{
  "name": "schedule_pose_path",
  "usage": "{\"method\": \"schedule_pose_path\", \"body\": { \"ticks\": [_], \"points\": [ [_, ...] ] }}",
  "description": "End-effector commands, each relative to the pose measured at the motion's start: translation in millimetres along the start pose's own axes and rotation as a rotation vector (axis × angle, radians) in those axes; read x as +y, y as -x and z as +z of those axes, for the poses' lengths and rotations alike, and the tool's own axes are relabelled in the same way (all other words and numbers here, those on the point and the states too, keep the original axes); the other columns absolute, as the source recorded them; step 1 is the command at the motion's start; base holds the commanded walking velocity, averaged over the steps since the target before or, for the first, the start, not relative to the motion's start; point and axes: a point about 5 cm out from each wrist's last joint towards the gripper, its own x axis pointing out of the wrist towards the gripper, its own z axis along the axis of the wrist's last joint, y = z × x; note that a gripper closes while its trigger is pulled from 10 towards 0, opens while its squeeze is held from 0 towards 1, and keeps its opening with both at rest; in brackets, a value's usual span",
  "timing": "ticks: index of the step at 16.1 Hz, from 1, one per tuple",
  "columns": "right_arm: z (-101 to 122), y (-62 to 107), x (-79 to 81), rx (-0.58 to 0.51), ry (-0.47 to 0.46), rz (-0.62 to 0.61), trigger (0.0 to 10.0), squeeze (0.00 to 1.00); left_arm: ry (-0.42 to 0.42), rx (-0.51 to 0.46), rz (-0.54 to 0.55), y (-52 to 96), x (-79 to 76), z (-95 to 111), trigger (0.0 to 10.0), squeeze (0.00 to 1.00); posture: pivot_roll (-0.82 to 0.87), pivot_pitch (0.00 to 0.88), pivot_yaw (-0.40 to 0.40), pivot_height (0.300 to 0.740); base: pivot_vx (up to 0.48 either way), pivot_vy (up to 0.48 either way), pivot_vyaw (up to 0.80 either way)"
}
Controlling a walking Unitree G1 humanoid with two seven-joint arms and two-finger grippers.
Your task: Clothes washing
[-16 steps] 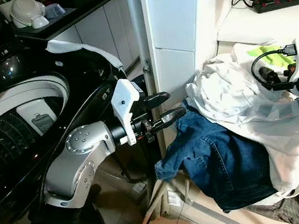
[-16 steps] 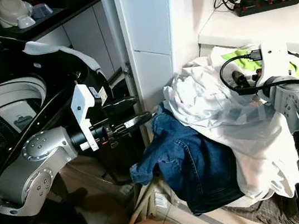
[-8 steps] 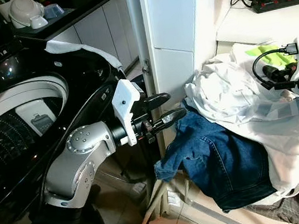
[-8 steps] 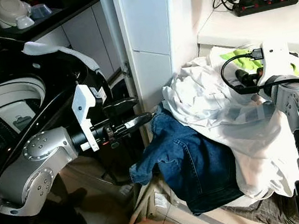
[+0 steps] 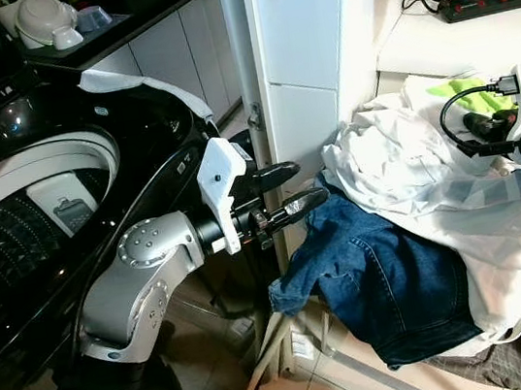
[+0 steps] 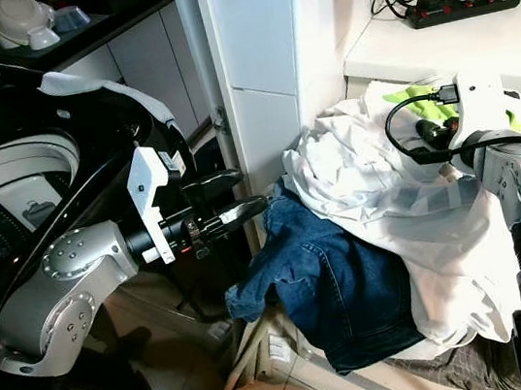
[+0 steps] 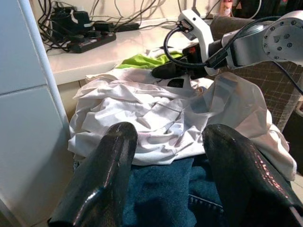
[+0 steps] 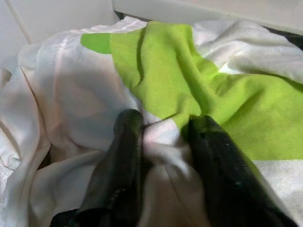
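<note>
both: right end effector (image 8: 161,142) pinches white cloth (image 8: 71,94); left end effector (image 5: 284,189) wide, beside jeans (image 5: 380,275).

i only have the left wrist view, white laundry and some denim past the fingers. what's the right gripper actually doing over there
Observer: The right gripper has its fingers pressed into the pile, pinching a fold of the white cloth right at the edge of a lime green garment.
Operator: ok and where's my left one relative to the pile
Observer: The left gripper is open in the air beside the white cabinet, short of the jeans and touching nothing.
Operator: is the washer open
Observer: Yes, the washing machine on the robot's left shows its drum from above.
</note>
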Motion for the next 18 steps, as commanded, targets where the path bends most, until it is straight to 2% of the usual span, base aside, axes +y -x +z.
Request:
{"method": "schedule_pose_path", "body": {
  "ticks": [1,4,6,8,9,10,11,13,14,15,16,17,18],
  "points": [
    [9,-0.9,2.0,-0.035,-0.017,0.009,0.0,0.00,-0.007,-0.009,0.002,2.6,0.4,5,10.0,0.00,-0.02,0.000,0.084,0.740,0.000,0.000,0.00],
    [32,6.4,-2.3,-0.137,-0.050,0.004,0.0,0.00,-0.011,-0.016,0.002,3.1,0.0,6,10.0,0.00,-0.02,0.000,0.084,0.740,0.000,0.000,0.00],
    [57,15.9,-2.4,-0.231,-0.083,0.039,0.0,0.00,-0.014,-0.021,0.006,3.4,0.3,6,10.0,0.00,-0.02,0.000,0.083,0.740,0.000,0.000,0.00],
    [96,34.7,1.6,-0.378,-0.102,0.127,0.0,0.00,-0.015,-0.032,0.017,3.6,1.2,8,10.0,0.00,-0.02,0.000,0.080,0.740,0.000,0.000,0.00],
    [107,40.6,3.4,-0.416,-0.100,0.155,0.0,0.00,-0.017,-0.035,0.020,3.6,1.7,8,10.0,0.00,-0.02,0.000,0.079,0.740,0.000,0.000,0.00],
    [137,63.0,13.5,-0.514,-0.116,0.308,0.0,0.00,-0.022,-0.045,0.028,3.7,2.6,10,10.0,0.00,-0.02,0.000,0.077,0.740,0.000,0.000,0.00],
    [144,69.3,17.2,-0.532,-0.119,0.362,0.0,0.00,-0.024,-0.048,0.030,3.7,2.8,11,10.0,0.00,-0.02,0.000,0.077,0.740,0.000,0.000,0.00],
    [180,111.1,39.9,-0.688,-0.142,0.647,0.0,0.00,-0.045,-0.102,0.060,2.7,6.6,21,10.0,0.00,-0.02,0.000,0.075,0.740,0.000,0.000,0.00],
    [186,118.1,43.3,-0.715,-0.153,0.689,0.0,0.00,-0.046,-0.118,0.070,2.3,7.7,24,10.0,0.00,-0.02,0.000,0.075,0.740,0.000,0.000,0.00],
    [203,138.8,52.0,-0.795,-0.204,0.824,0.0,0.00,-0.079,-0.221,0.144,1.2,15.0,42,10.0,0.00,-0.02,0.000,0.075,0.740,0.000,0.000,0.00],
    [208,145.0,55.6,-0.814,-0.222,0.878,0.0,0.00,-0.098,-0.309,0.200,1.0,20.8,58,10.0,0.00,-0.03,0.000,0.072,0.740,0.000,0.000,0.00],
    [209,147.4,62.6,-0.813,-0.240,0.930,0.0,0.00,-0.081,-0.427,0.221,2.6,25.3,78,10.0,0.00,-0.03,0.000,0.072,0.740,0.000,0.000,0.00],
    [205,142.2,72.9,-0.783,-0.251,0.948,0.0,0.00,-0.102,-0.513,0.177,4.0,22.7,99,10.0,1.00,-0.03,0.000,0.071,0.740,0.000,0.000,0.00]
  ]
}}
